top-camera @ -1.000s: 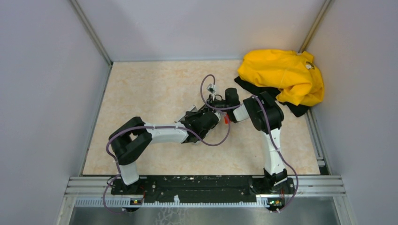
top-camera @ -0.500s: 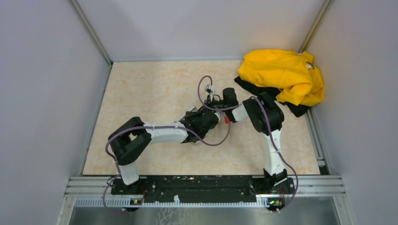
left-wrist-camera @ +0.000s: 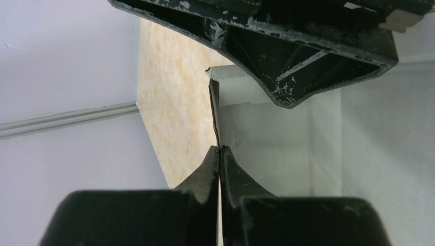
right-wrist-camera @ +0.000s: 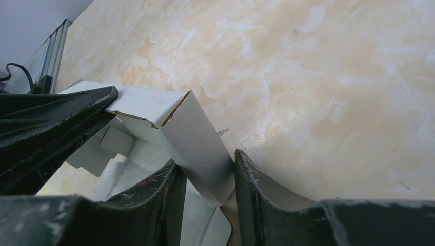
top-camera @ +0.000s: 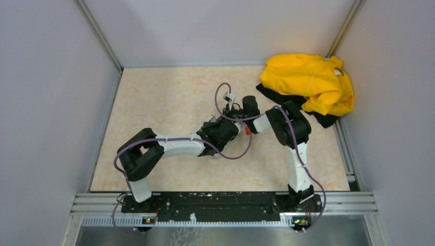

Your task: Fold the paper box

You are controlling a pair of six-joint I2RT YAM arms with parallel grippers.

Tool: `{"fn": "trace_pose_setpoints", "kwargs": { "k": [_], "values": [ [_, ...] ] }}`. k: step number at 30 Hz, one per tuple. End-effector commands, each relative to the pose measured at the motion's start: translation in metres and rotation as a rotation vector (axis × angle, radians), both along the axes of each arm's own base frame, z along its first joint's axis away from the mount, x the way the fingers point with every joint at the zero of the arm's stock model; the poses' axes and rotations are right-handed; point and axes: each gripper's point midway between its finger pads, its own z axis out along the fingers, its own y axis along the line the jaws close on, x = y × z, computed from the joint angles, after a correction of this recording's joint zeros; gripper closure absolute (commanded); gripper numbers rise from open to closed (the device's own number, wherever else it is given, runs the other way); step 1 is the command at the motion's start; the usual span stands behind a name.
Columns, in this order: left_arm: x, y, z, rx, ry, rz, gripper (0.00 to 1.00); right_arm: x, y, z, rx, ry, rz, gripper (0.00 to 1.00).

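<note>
Left end effector is clenched on a thin upright edge of the paper box, which sits mid-bench between both arms. Right end effector straddles a raised flap; whether it pinches, I cannot tell. The box looks roughly half-formed, with flaps yet to tuck. The marbled beige bench is enclosed by grey panels, and a yellow garment lies in the far right corner.

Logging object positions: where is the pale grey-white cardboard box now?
Middle of the beige tabletop, where the arms meet: the grey-white cardboard box has one wall pinched in the left gripper and a flap between the right gripper's fingers.
</note>
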Motion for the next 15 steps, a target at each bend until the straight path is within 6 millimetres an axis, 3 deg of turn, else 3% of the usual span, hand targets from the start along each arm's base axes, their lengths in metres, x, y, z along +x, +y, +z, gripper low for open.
{"fn": "trace_pose_setpoints", "kwargs": {
  "k": [1, 15],
  "values": [
    [-0.008, -0.020, 0.000, -0.076, 0.045, -0.068, 1.00, 0.020, 0.012, 0.035, 0.028, -0.121, -0.047, 0.67],
    [-0.010, -0.027, 0.002, -0.132, 0.076, -0.085, 0.99, 0.041, 0.003, 0.037, -0.070, -0.120, -0.170, 0.72]
  ]
}}
